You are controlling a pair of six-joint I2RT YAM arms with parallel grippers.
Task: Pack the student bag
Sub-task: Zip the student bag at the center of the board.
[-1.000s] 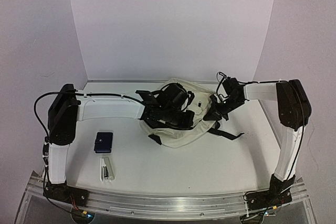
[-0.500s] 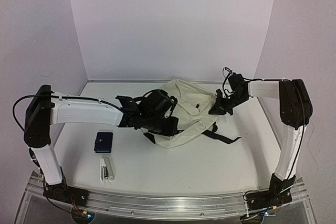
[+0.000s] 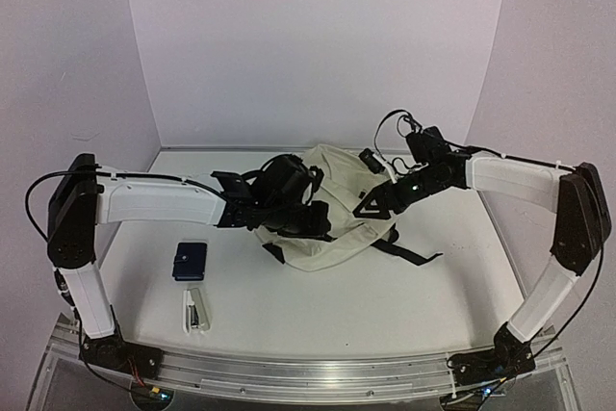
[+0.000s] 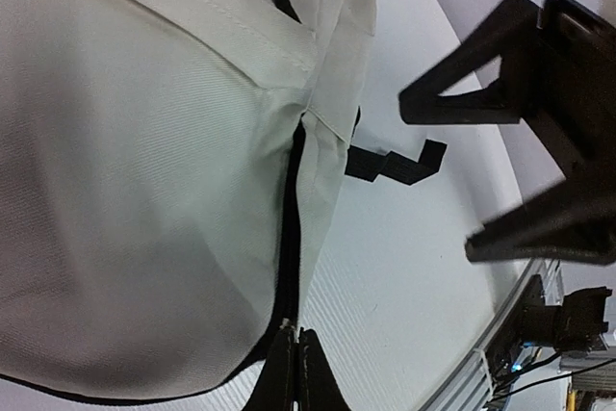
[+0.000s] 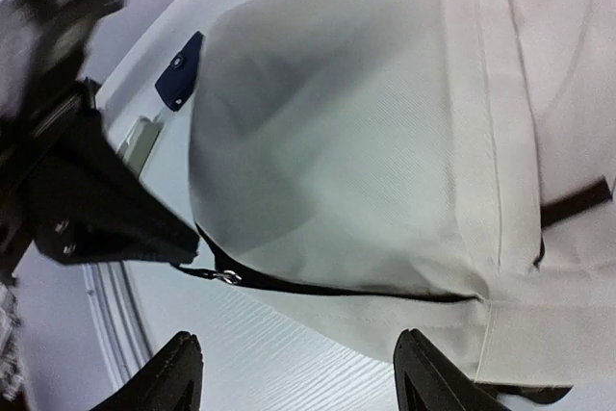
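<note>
The student bag (image 3: 342, 223), a cream fabric backpack with black zipper lines, lies in the middle of the table, and its black straps trail to the right. My left gripper (image 3: 310, 222) is at the bag's left edge, shut on the zipper pull (image 5: 227, 276). The left wrist view has its tips (image 4: 295, 358) pressed together at the end of the black zipper (image 4: 292, 218). My right gripper (image 3: 373, 204) hangs open over the bag's right half. Its fingers (image 5: 183, 368) stand wide apart with nothing between them, above the bag (image 5: 385, 141).
A navy wallet (image 3: 190, 261) and a white stapler (image 3: 197, 310) lie on the table (image 3: 318, 315) at the left front. Both also show in the right wrist view, the wallet (image 5: 180, 71) and the stapler (image 5: 135, 146). Walls enclose the back and sides.
My left gripper drew the zipper pull leftward and the bag shifted with it. My right gripper opened, let go of the bag's right edge and swung left over the bag.
</note>
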